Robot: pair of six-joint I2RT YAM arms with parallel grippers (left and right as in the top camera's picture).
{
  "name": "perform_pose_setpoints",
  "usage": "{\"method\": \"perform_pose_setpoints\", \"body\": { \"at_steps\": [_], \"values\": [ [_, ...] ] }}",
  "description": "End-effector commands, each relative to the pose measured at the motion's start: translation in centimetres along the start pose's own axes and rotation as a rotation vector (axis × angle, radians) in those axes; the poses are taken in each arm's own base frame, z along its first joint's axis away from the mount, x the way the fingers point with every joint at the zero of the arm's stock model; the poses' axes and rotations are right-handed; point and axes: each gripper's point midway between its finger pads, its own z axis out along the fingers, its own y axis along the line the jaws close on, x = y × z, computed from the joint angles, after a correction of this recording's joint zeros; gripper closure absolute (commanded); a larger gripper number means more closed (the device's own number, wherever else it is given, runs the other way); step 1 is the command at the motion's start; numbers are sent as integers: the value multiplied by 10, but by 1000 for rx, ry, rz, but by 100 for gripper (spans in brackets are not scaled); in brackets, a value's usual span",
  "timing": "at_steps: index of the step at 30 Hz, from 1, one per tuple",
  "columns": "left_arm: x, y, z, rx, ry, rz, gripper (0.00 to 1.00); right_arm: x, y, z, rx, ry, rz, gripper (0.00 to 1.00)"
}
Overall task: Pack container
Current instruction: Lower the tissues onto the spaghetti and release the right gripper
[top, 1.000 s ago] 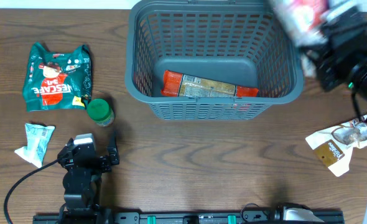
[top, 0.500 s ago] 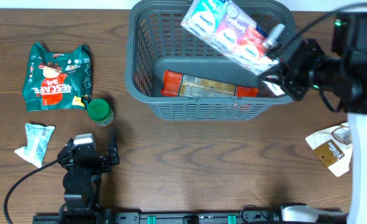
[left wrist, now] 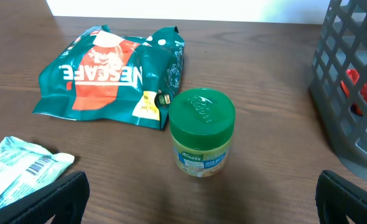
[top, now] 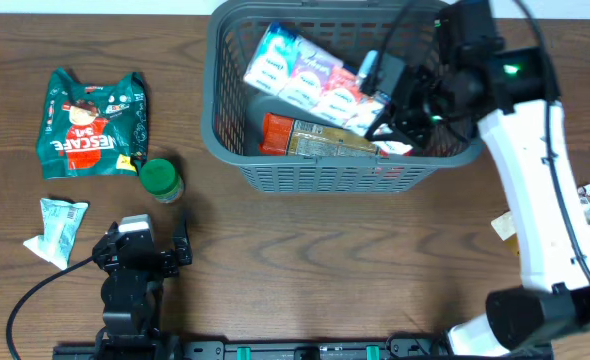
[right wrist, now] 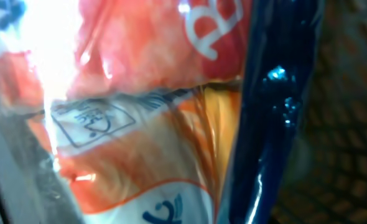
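**Multipack hanging tilted over the basket's open mouth**

The container [top: 225,110] is sitting at 12 o'clock on the table [top: 355,260], its far rim meeting the top edge of the overhead view. The right gripper [top: 383,80] is reaching in over the rim at 3 o'clock, its jaws pinching the end of a clear-wrapped multipack [top: 305,72]. The multipack is slanting toward the 10 o'clock corner, and its wrap is filling the right wrist view. An orange packet [top: 320,140] is lying flat on the floor by the 6 o'clock wall.

The left gripper [left wrist: 202,190] is resting at 7 o'clock, jaws spread wide and holding nothing. A green-lidded jar [top: 160,181] is standing just ahead of it, close to a green coffee bag [top: 92,122]. A strip of bare wood is separating the jar from the container's 9 o'clock wall. A pale packet [top: 57,230] is lying at 8 o'clock. Broad bare wood is showing along the 6 o'clock side.
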Motion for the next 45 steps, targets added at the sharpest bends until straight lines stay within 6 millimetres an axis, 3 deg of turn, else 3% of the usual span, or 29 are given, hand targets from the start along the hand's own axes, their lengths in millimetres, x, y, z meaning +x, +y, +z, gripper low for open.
{"method": "perform_pose_setpoints", "body": {
  "at_steps": [1, 8, 20, 21, 23, 24, 29, 31, 35, 38, 40, 42, 45],
  "values": [
    [9, 0, 3, -2, 19, 7, 1, -4, 3, 14, -35, 13, -31, 99],
    [9, 0, 3, -2, 20, 7, 1, 12, -9, 26, -11, 94, -12, 99],
    [9, 0, 3, -2, 19, 7, 1, 28, -14, 46, -11, 130, 27, 99],
    [9, 0, 3, -2, 19, 7, 2, 29, -17, 46, 7, 136, 51, 82],
    [9, 0, 3, -2, 19, 7, 2, 31, -19, 46, 21, 145, 65, 35],
    [9, 0, 3, -2, 19, 7, 2, 31, -20, 46, 23, 145, 64, 27],
    [9, 0, 3, -3, 19, 7, 2, 28, -26, 46, 50, 135, 92, 18],
    [9, 0, 3, -2, 19, 7, 1, 28, -26, 46, 54, 133, 94, 1],
    [9, 0, 3, -2, 19, 7, 2, 26, -45, 42, 155, 132, 181, 1],
    [9, 0, 3, -2, 19, 7, 2, 21, -76, 21, 344, 123, 321, 1],
    [9, 0, 3, -2, 19, 8, 1, 23, -104, -11, 561, 113, 491, 1],
    [9, 0, 3, -2, 19, 7, 1, 33, -132, -62, 848, 69, 741, 1],
    [9, 0, 3, -2, 19, 7, 2, 57, -141, -122, 1108, -34, 1082, 1]
  ]
}}
